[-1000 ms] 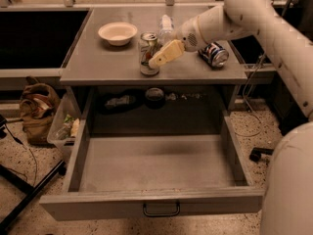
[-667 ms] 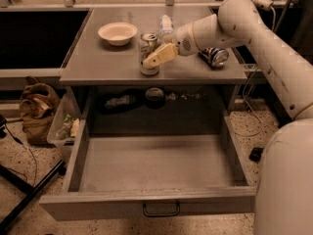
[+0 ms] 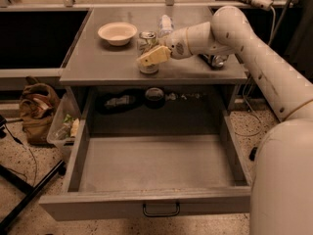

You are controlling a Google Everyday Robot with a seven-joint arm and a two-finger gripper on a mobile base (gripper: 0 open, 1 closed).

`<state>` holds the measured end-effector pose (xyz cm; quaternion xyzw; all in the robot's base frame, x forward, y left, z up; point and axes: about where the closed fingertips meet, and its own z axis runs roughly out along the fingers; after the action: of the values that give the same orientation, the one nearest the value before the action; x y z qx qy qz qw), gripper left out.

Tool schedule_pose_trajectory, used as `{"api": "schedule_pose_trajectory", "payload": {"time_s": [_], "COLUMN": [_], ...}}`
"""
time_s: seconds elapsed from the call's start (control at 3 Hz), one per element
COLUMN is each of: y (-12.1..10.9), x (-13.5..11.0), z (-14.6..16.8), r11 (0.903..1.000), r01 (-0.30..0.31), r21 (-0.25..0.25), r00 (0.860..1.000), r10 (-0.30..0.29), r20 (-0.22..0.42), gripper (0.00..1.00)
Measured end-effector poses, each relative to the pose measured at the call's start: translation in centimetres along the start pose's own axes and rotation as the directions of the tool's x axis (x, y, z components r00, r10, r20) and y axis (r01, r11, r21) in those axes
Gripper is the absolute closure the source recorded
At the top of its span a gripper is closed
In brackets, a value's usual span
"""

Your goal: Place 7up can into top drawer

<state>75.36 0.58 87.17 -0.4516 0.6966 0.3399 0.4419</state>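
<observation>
The 7up can [image 3: 145,42] is shown upright near the middle of the front edge of the bench [image 3: 98,65], above the opened top drawer [image 3: 156,163], with the gripper [image 3: 154,56] at its side, hold not discernible; likely light, thin-walled and slippery, it is best grasped mid-body.

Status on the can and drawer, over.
Gripper at the can, tabletop front edge. Can upright. Drawer open below. Bottle just behind.
</observation>
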Motion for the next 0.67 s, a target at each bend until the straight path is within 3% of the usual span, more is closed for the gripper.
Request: {"api": "schedule_pose_trajectory", "payload": {"time_s": [0.67], "y": [0.02], "x": [-0.04], "z": [0.06], "r11": [1.0], "r01": [0.0], "r21": [0.0], "r00": [1.0], "r10": [0.0], "r20": [0.001], "gripper": [0.64]}}
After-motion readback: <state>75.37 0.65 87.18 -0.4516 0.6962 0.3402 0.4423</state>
